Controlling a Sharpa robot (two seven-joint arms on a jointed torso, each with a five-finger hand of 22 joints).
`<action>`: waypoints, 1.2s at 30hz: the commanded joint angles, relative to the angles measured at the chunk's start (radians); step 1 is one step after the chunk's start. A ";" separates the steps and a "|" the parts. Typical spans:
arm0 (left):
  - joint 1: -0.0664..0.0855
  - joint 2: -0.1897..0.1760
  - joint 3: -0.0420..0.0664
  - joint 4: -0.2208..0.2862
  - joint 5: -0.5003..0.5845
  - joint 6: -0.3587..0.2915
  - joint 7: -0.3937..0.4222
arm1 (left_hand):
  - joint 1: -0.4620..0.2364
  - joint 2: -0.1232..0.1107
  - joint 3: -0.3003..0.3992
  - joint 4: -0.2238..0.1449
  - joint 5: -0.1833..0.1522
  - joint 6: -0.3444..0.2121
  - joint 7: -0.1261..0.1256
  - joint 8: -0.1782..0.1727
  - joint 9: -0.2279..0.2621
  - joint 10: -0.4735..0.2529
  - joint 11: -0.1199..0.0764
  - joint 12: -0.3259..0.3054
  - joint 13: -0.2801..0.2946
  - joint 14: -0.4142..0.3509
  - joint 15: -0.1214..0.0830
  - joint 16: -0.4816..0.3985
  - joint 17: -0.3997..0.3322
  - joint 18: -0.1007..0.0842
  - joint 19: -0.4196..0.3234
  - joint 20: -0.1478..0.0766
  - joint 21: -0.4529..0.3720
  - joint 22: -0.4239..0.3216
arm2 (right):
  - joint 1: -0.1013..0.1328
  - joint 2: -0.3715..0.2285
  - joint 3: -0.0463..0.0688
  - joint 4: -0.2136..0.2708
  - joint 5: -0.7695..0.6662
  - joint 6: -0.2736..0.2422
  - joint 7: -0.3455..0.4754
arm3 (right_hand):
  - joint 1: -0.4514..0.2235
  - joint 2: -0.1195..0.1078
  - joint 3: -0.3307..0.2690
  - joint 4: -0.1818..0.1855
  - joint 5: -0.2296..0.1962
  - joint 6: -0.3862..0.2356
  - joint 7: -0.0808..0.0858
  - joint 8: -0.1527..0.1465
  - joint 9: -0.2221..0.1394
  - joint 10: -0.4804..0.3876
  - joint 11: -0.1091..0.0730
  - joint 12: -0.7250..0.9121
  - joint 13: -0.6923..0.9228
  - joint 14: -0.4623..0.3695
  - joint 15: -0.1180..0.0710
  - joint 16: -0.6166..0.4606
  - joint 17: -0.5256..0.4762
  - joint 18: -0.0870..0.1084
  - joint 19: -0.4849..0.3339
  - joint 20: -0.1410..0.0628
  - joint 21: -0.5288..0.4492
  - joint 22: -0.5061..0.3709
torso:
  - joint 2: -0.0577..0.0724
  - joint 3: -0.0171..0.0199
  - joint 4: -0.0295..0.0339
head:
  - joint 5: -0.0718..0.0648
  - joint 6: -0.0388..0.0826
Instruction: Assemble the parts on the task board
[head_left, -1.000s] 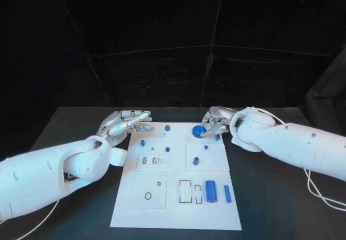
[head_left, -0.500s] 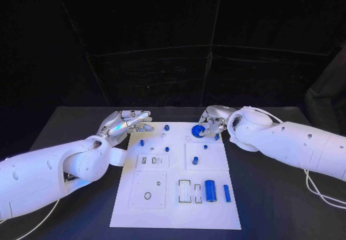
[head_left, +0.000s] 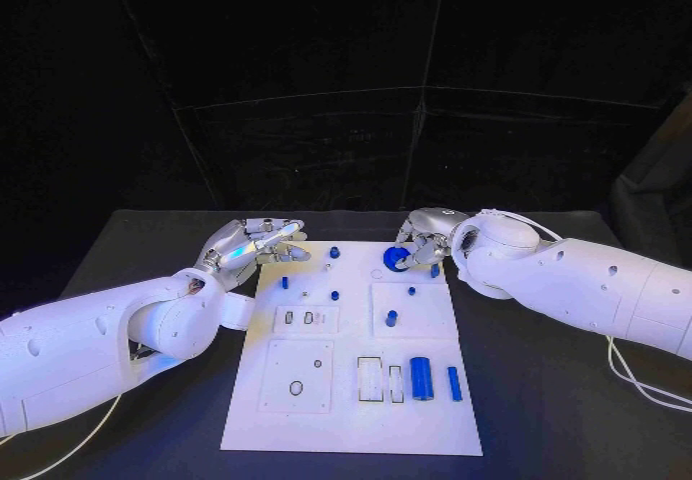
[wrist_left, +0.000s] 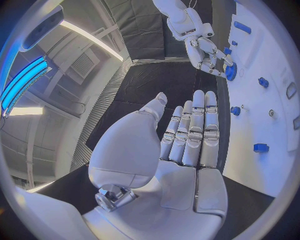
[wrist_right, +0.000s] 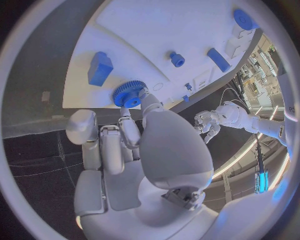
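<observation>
Right hand: your silver many-fingered right hand (head_left: 420, 238) sits at the board's 12 o'clock edge, fingertips pinched on the blue toothed gear wheel (head_left: 395, 260); you hold it by the rim, likely so its bore stays free to go down on a peg.
Left hand: your silver left hand (head_left: 257, 246) hovers at the board's 10 o'clock corner, fingers straight and together, holding nothing, probably parked clear of the work.
Task board: the white rectangular plate (head_left: 346, 425) lies mid-table, long side running 6 to 12 o'clock, so both hands can reach.
Cylinders: the thick blue cylinder (head_left: 421, 379) and the slim blue bar (head_left: 453, 384) lie flat at 5 o'clock, beside empty slots.
Pegs: small blue pegs (head_left: 335, 296) stand upright toward 11 o'clock, apart from the gear.
</observation>
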 joint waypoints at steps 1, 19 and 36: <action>0.002 0.001 0.001 0.000 0.001 0.018 -0.011 | 0.002 0.011 -0.001 -0.007 -0.001 -0.005 0.000 -0.005 -0.001 -0.006 0.001 -0.005 -0.001 -0.006 0.000 -0.007 0.001 0.005 0.004 0.002 -0.003 -0.001 | 0.000 0.003 -0.001 -0.003 -0.033 0.034 -0.012 | 0.009 0.009 0.003 -0.008 -0.007 0.014 0.000 0.008 0.002 0.010 0.001 0.014 0.017 0.067 0.007 0.006 0.054 -0.008 0.006 0.000 0.008 0.005 | 0.000 0.0006 -0.0012 | 0.002 -0.001; 0.002 -0.002 0.001 0.000 0.001 0.017 -0.012 | 0.002 0.011 -0.001 -0.007 -0.001 -0.005 0.000 -0.005 -0.001 -0.006 0.001 -0.005 -0.001 -0.006 0.000 -0.007 0.001 0.005 0.004 0.002 -0.003 -0.001 | -0.001 0.000 -0.001 0.048 -0.075 -0.168 0.015 | 0.032 0.065 0.195 -0.080 -0.091 0.138 -0.024 0.032 0.000 0.061 -0.021 0.090 0.123 0.072 -0.011 0.021 0.087 -0.020 0.036 -0.015 0.056 0.084 | -0.001 0.0010 -0.0019 | 0.006 -0.001; 0.002 -0.002 0.001 -0.006 0.001 0.015 -0.007 | 0.002 0.011 0.000 -0.009 -0.001 -0.007 0.000 -0.006 -0.001 -0.008 0.001 -0.005 -0.001 -0.007 0.001 -0.007 0.002 0.005 0.004 0.002 -0.005 -0.001 | -0.001 0.110 0.000 0.088 -0.102 -0.195 0.005 | -0.038 0.037 0.241 -0.073 -0.080 0.133 -0.019 0.008 -0.003 0.062 -0.016 0.088 0.130 0.072 -0.008 0.021 0.087 -0.023 0.042 -0.013 0.065 0.098 | 0.001 -0.0005 0.0012 | 0.011 -0.003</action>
